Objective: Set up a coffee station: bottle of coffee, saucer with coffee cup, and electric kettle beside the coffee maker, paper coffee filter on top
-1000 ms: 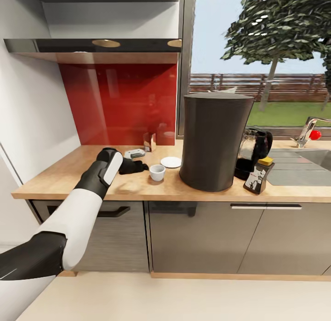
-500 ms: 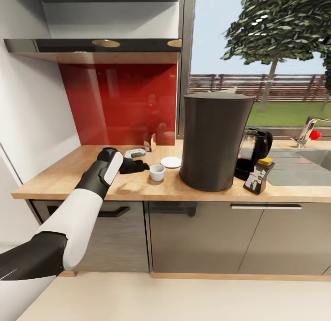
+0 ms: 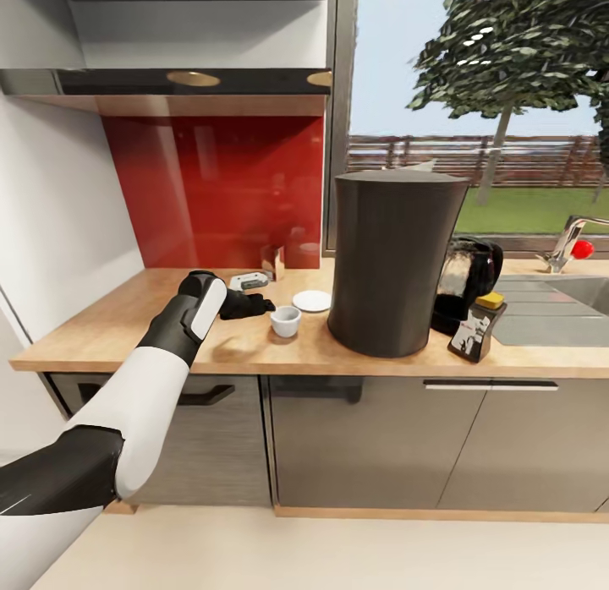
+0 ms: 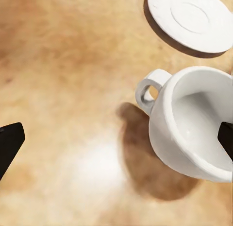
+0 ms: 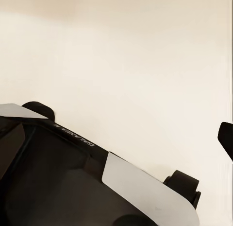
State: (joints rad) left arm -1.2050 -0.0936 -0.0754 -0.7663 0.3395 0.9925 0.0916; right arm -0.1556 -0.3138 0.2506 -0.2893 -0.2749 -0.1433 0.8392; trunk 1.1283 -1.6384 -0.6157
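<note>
Left gripper [image 3: 254, 305] open, fingers [image 4: 9, 143] spread wide, one tip at the rim of the coffee cup [image 3: 285, 321], nothing held. Cup upright on the kitchen countertop [image 3: 110, 328], just left of the coffee maker [image 3: 391, 260], apart from the saucer [image 3: 312, 300] lying slightly behind it. Paper coffee filter [image 3: 420, 166] atop the coffee maker. Electric kettle [image 3: 467, 284] close to the coffee maker's right, bottle of coffee [image 3: 476, 326] just in front of the kettle. Right gripper [image 5: 227, 138]: one fingertip at the frame edge over pale floor [image 5: 136, 65]; open or closed, cannot tell.
</note>
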